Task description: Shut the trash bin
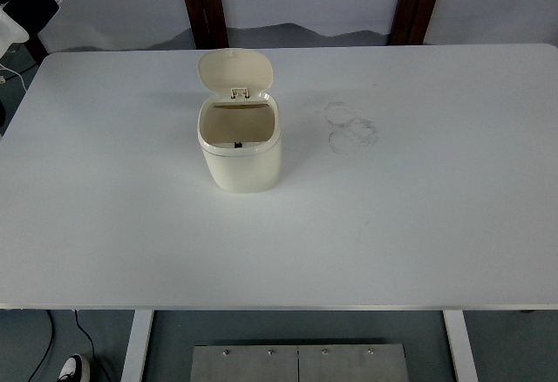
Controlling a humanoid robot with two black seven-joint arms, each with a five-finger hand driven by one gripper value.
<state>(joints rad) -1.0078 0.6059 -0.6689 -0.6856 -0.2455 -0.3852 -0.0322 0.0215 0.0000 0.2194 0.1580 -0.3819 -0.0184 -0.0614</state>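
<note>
Cream trash bin [240, 151] left of centre on white table [418, 225], lid [234, 71] raised, one robot hand visible at the top left corner.

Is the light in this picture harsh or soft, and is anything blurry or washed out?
Head view: the light is soft and even; the trash bin casts only a faint shadow on the white table. No strong glare, though the table is bright enough that the faint ring marks barely stand out. The bin and its raised lid look sharp; the table's edges bow slightly, a lens effect.
</note>
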